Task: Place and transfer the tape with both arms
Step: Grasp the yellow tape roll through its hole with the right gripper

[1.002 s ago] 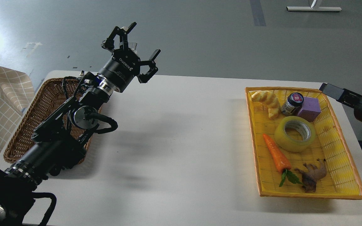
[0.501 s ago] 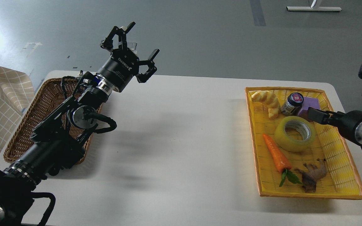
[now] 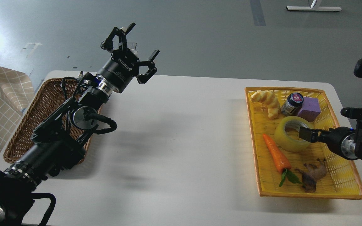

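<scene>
Item 1: tape (image 3: pixel 289 138), a wide translucent yellow roll with a pale core, lying flat in the yellow basket (image 3: pixel 344 175) on the white tabletop (image 3: pixel 184 141).

Item 2: right gripper (image 3: pixel 306 134), reaching in from the right edge, its tip over the roll's inner opening. Only 1 finger shows clearly, so whether the jaws are apart or together cannot be told, nor whether they touch the roll.

Item 3: left gripper (image 3: pixel 130 51), raised above the tabletop's far left, jaws spread apart and holding nothing. The brown wicker basket (image 3: pixel 39 116) sits below and behind it, partly hidden by the arm.

Item 4: basket contents around the right jaws. Beyond them: purple block (image 3: pixel 309 109), small jar (image 3: pixel 292 103), yellow twisted bread piece (image 3: pixel 267 102). To their left: carrot (image 3: pixel 276 155). Nearer than them: brown toy animal (image 3: pixel 313 175).
</scene>
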Robot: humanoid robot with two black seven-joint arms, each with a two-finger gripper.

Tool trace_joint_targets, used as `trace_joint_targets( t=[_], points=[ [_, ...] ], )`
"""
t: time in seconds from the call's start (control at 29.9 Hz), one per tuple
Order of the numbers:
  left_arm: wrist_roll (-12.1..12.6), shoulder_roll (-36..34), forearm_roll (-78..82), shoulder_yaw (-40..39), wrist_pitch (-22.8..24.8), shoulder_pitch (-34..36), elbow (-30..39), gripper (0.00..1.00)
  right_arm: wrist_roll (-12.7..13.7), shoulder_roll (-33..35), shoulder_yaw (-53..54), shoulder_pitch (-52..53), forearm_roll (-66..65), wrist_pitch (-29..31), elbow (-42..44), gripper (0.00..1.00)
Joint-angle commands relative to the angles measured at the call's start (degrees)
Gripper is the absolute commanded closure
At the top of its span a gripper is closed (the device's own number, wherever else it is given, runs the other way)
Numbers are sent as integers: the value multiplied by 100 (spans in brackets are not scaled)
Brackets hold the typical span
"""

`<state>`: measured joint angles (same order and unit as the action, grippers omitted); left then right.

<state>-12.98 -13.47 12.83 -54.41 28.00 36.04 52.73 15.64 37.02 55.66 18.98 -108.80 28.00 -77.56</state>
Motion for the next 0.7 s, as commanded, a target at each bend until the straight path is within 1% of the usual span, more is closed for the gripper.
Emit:
trace_joint_targets(
  t=[0.0, 0.03, 0.1, 0.23, 0.3, 0.33, 0.4, 0.47, 0.5, 0.6, 0.63, 0.67],
  points=[
    [6, -7, 0, 1, 0, 0, 0, 0, 1, -98, -20, 71, -10, 0, 197, 6],
    [6, -7, 0, 1, 0, -9, 0, 0, 1, -125, -20, 71, -10, 0, 206, 7],
    [6, -7, 0, 1, 0, -9, 0, 0, 1, -169, -20, 80, -10, 0, 233, 14],
    [6, 2, 0, 1, 0, -18, 0, 0, 1, -204, -20, 88, -10, 0, 242, 19],
    [6, 11, 0, 1, 0, -18, 0, 0, 1, -213, -20, 89, -10, 0, 242, 26],
    [6, 11, 0, 1, 0, -18, 0, 0, 1, -213, -20, 89, -10, 0, 242, 27],
    [6, 11, 0, 1, 0, -18, 0, 0, 9, -239, -20, 89, -10, 0, 294, 33],
    [6, 11, 0, 1, 0, -18, 0, 0, 9, -257, -20, 89, -10, 0, 347, 34],
    [6, 11, 0, 9, 0, -18, 0, 0, 9, -274, -20, 89, -1, 0, 382, 38],
    [6, 2, 0, 1, 0, -18, 0, 0, 18, -309, -37, 159, -1, 0, 426, 43],
    [6, 2, 0, 1, 0, -18, 0, 0, 18, -318, -37, 168, -1, 0, 470, 48],
    [6, 2, 0, 1, 0, -18, 0, 0, 18, -327, -29, 168, -1, 0, 496, 50]
  ],
)
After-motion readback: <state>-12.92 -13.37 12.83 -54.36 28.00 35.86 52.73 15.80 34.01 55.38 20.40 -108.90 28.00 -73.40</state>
